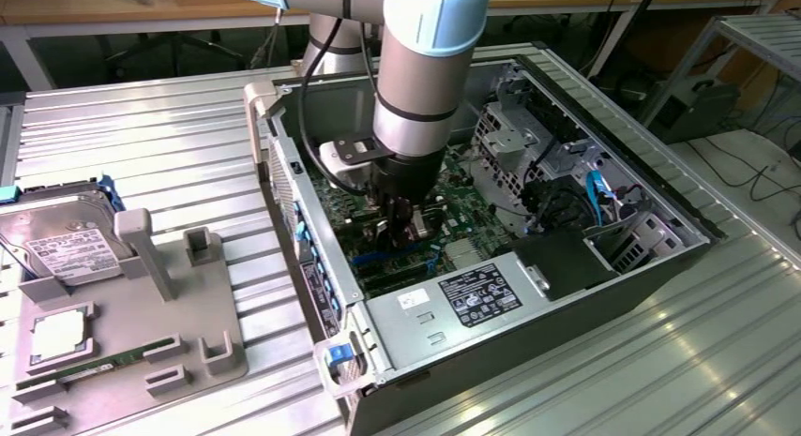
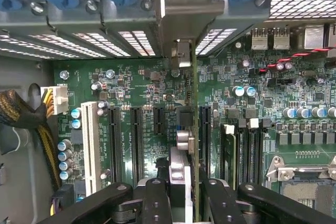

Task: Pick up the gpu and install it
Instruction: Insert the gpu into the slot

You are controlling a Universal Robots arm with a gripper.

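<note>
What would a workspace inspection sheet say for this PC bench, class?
Surface: ribbed metal table carrying the open case.
Job's things: gpu edge-on over the motherboard slots, bracket toward the rear wall.
Clutter: hard drive and RAM in a grey rack.
Grippers: gripper shut on the gpu, inside the case.
Cables: sleeved bundle; blue cable.
Surroundings: desks behind.

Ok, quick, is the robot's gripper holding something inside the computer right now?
Gripper: closed on the gpu, holding it edge-on above the motherboard.
</note>
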